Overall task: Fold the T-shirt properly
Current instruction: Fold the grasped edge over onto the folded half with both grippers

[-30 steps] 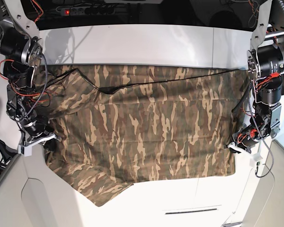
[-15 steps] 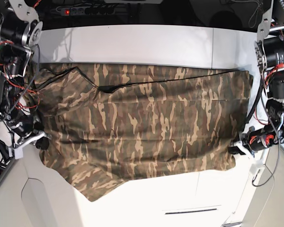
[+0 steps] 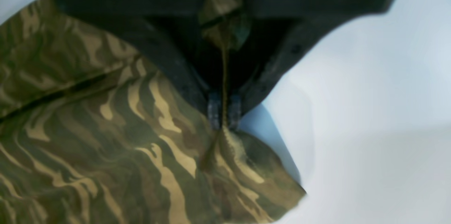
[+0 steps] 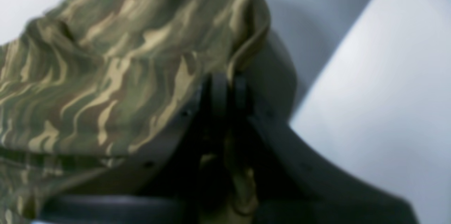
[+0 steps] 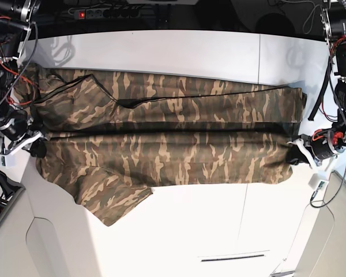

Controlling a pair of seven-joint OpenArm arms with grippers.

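Base view: camouflage T-shirt stretched flat, crosswise fold ridge.

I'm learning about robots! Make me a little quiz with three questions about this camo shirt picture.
1. True or false: both grippers are shut on the T-shirt.
2. What colour is the table under the shirt?
   A. white  B. black  C. red
3. Fill in: in the base view, the left gripper is on the picture's ____ side, and the right gripper is opposite.

Key
1. True: in each wrist view the fingers pinch cloth.
2. A
3. right
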